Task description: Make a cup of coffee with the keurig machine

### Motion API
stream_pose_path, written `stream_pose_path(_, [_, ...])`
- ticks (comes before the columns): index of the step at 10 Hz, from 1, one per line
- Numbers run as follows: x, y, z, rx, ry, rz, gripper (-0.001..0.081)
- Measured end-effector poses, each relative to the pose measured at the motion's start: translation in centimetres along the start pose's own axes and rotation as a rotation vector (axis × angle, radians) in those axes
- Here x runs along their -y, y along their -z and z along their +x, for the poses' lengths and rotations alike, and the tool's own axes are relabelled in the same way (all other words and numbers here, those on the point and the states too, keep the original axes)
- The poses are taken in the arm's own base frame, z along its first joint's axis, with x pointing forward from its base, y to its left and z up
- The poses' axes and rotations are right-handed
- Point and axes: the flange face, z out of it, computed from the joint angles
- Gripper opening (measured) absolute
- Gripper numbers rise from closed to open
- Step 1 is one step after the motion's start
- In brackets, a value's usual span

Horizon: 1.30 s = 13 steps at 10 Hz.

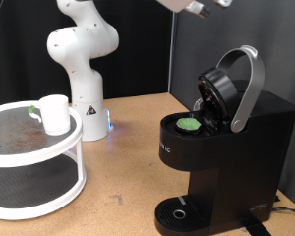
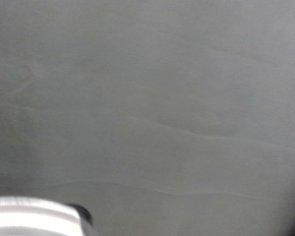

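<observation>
The keurig machine (image 1: pixel 221 147) stands at the exterior view's right with its silver-grey lid handle (image 1: pixel 248 84) raised and the head open. A green-topped pod (image 1: pixel 190 125) sits in the open holder. The white cup (image 1: pixel 55 113) stands on the top tier of a round white stand at the exterior view's left. Only a bit of my gripper (image 1: pixel 195 6) shows at the exterior view's top edge, high above the machine; its dark fingertips are in view. The wrist view shows only a plain grey surface and a blurred white rim (image 2: pixel 34 216).
The two-tier round white stand (image 1: pixel 34 172) with dark shelves fills the exterior view's lower left. The white arm's base (image 1: pixel 87 108) stands behind it on the wooden table (image 1: pixel 128 167). A dark backdrop lies behind the machine.
</observation>
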Motion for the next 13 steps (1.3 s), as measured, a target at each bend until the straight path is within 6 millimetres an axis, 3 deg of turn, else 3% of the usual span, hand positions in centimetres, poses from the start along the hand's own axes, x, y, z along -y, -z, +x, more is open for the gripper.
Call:
stream_pose_path(5, [3.7,-6.3,2.4,0.126,0.03,-0.017,0.0799])
stream_pose_path(11, [6.3,-13.4,2.7,0.192,0.076,0.001,0.0799])
stream_pose_path(12, [6.4,-14.1,2.5,0.203,0.077,0.003,0.071])
stream_pose_path(13, [6.3,-14.7,2.2,0.21,0.076,0.003,0.071])
